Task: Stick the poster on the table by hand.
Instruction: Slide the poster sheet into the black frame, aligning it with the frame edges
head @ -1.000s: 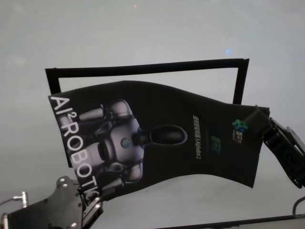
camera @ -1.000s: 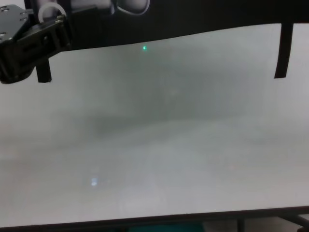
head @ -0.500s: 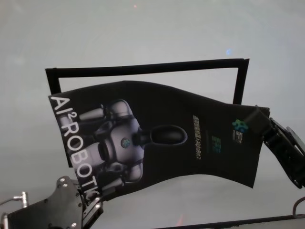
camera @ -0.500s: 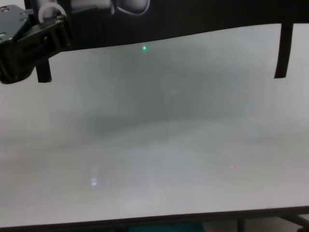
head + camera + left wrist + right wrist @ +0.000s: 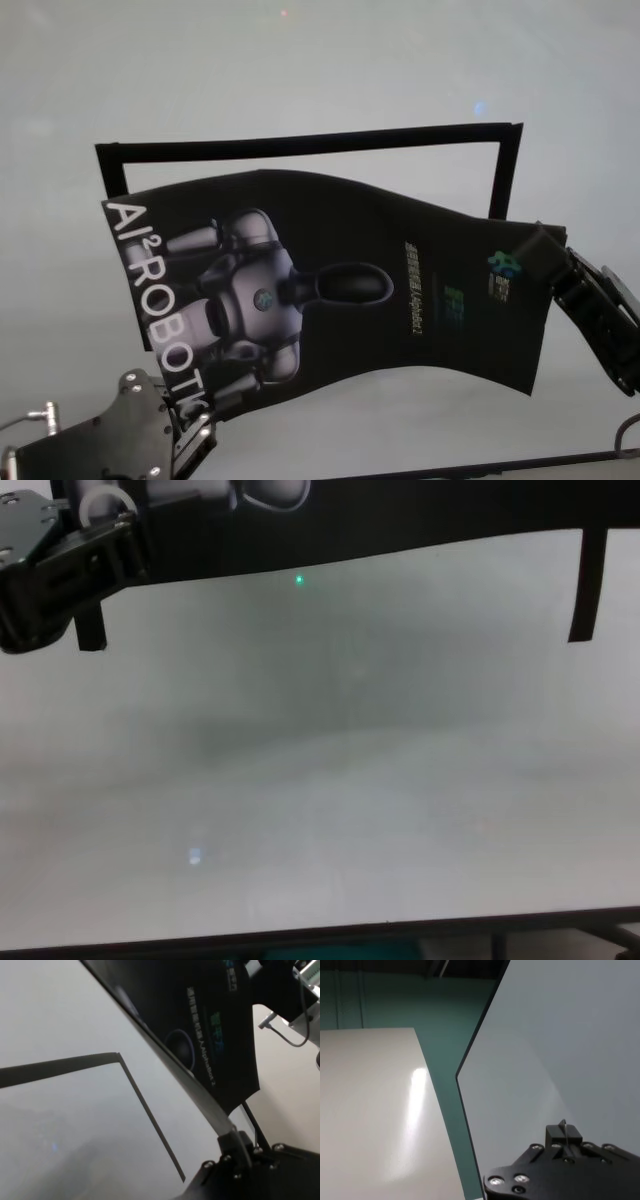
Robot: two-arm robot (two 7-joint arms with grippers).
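The poster (image 5: pixel 330 280), a black glossy sheet with a grey robot figure and white letters, hangs bowed above the white table (image 5: pixel 300 70). My left gripper (image 5: pixel 195 425) is shut on its near left corner, by the white letters. My right gripper (image 5: pixel 545 255) is shut on its right edge. In the left wrist view the poster (image 5: pixel 200 1020) runs edge-on out of the clamped left gripper (image 5: pixel 235 1142). The right wrist view shows the right gripper (image 5: pixel 563 1132) and the table's edge. In the chest view the poster's (image 5: pixel 400 515) near edge and the left gripper (image 5: pixel 60 570) sit at the top.
Narrow black tape strips (image 5: pixel 310 143) mark a frame on the table beyond and under the poster, with the tape strips (image 5: pixel 145 1110) and a side strip (image 5: pixel 583 585) also seen. Past the table's edge are teal floor (image 5: pixel 445 1035) and another white surface (image 5: pixel 370 1110).
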